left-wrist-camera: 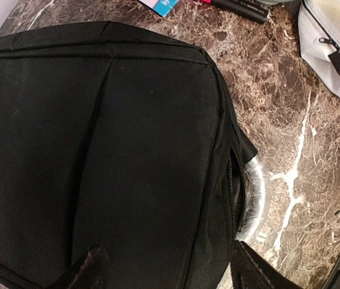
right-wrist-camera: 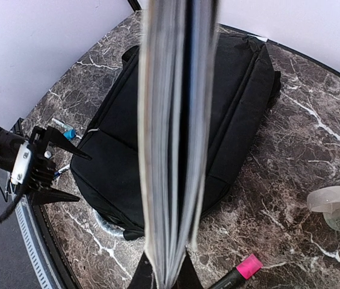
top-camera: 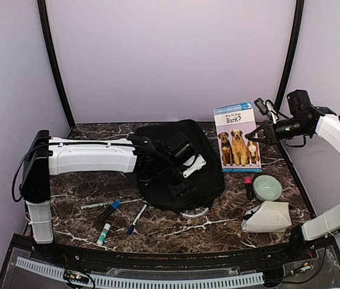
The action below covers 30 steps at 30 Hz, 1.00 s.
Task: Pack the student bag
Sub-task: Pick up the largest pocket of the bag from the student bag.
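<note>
The left gripper (right-wrist-camera: 79,176) hangs over the backpack (top-camera: 170,131) with its fingers spread apart. The right gripper (top-camera: 259,137) is clamped on the edge of a book (top-camera: 237,135), holding it upright just right of the backpack's far corner. The backpack lies flat mid-table (top-camera: 85,188). A green bowl (top-camera: 268,187) and a white pouch (top-camera: 267,218) sit to its right, and pens (top-camera: 136,218) lie at its near left.

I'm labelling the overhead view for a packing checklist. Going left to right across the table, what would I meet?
In order: glue stick → backpack → book → green bowl.
</note>
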Available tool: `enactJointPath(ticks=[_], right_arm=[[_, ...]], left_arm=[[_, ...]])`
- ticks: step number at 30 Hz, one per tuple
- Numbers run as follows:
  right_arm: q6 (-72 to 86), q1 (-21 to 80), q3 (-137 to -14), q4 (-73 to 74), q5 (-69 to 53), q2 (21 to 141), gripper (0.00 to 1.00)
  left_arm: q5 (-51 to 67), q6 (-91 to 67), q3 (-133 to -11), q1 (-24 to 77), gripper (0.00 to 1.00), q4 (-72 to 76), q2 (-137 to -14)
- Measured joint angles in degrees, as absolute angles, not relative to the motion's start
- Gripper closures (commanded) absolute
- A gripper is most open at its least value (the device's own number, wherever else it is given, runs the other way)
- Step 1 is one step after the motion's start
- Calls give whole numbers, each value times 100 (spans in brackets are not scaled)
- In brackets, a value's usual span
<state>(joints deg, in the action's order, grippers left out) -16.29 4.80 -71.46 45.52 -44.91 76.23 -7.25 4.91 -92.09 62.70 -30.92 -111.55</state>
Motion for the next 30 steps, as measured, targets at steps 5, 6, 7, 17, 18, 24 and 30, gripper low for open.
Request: enactJointPath(ticks=[5,6,7,17,18,24,30], right_arm=[[-1623,480,-7146,4554,-4491,7623,100],[-1621,480,-7146,4556,-4491,7623,100],[-1621,480,-7146,4560,-4491,7623,100],[-1616,480,-7150,4764,-4224,7354,100],[-1601,480,-7137,4770,-4204,7284,100],[-1573,480,-6840,4740,-4060,6893,100],[-1577,480,-6449,4746,-3881,6748,100]], left_arm=[[-910,679,-9465,6386,30,-3216,-11568],[-937,718,-9478,6394,31,-3221,-11627],[-963,735,-9478,6399,32,-3227,-11673],[-1144,945,-9633,6396,38,-3177,-12011],[-1151,976,-9636,6396,36,-3170,-12014],[-1216,1100,-9802,6388,32,-3183,-12103],[-1118,1142,-9942,6381,33,-3271,-12226]])
